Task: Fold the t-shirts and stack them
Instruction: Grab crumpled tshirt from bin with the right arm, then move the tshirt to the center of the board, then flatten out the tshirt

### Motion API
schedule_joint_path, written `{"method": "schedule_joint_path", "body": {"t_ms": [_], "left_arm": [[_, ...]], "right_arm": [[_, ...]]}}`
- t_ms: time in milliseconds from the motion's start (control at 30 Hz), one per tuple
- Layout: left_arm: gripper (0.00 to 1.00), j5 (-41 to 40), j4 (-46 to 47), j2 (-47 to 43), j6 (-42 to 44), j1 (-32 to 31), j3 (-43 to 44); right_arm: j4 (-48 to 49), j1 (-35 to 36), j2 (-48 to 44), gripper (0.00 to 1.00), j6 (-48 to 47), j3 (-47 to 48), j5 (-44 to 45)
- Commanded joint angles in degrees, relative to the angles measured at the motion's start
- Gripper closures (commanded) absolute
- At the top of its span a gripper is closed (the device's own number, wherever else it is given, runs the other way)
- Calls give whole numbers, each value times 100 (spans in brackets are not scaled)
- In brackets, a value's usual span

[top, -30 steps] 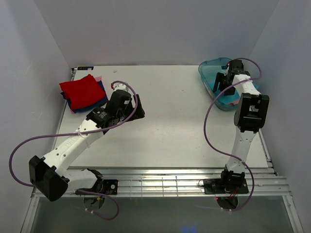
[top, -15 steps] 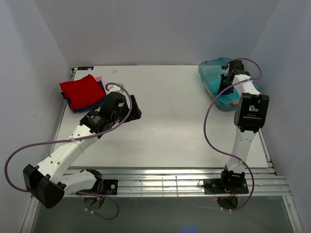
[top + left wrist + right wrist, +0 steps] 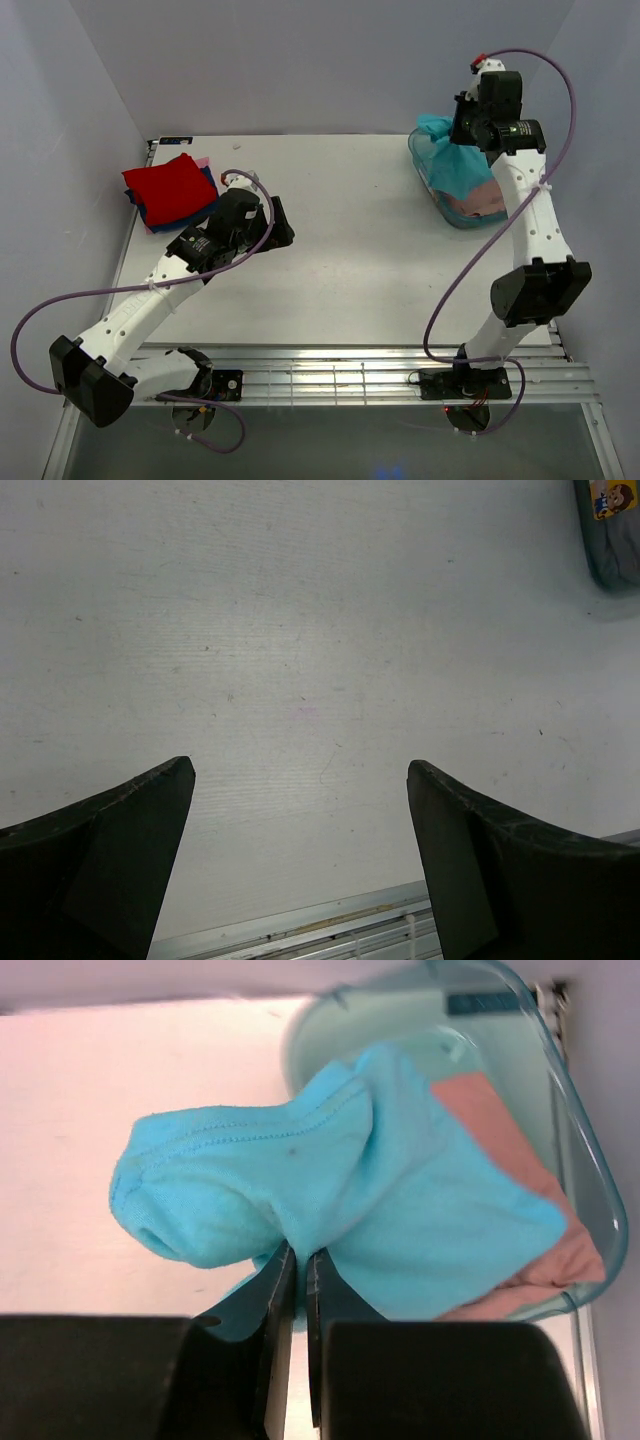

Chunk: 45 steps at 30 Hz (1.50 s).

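Five shirts counted. One large teal cloth t-shirt (image 3: 380,1190) is pinched in the closed right gripper (image 3: 298,1260) and held above the one translucent teal plastic tub (image 3: 572,1100). One dusty-pink shirt (image 3: 478,202) is seen inside. Three folded ones, red (image 3: 172,186), dark blue (image 3: 160,217) and pink (image 3: 203,162), are stacked far-left. The left gripper (image 3: 300,768) is spread wide, nothing held.

A stack of folded t-shirts (image 3: 172,190) lies in the tabletop's (image 3: 350,270) far left corner, the left gripper (image 3: 300,768) above the tabletop nearby, toward the middle. In the far right corner a tub (image 3: 430,188) holds a lower t-shirt (image 3: 482,203). An upper t-shirt (image 3: 400,1200) hangs into the tub from the right gripper's fingers (image 3: 278,1360).
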Motion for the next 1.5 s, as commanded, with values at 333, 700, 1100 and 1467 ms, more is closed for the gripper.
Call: {"method": "schedule_joint_path", "body": {"t_ms": [333, 700, 1100, 1467], "left_arm": [[2, -11, 115, -585, -466, 33, -179], [2, 138, 45, -1228, -748, 33, -645], [4, 314, 703, 457, -695, -273, -241], [15, -309, 1362, 2551, -959, -890, 937]], "right_arm": [[-888, 1633, -1237, 92, 1078, 1840, -1944], [316, 1703, -4076, 18, 1290, -6010, -919], [1036, 2106, -3911, 40, 1069, -5644, -1663], [1564, 3294, -1768, 41, 850, -4441, -1198]]}}
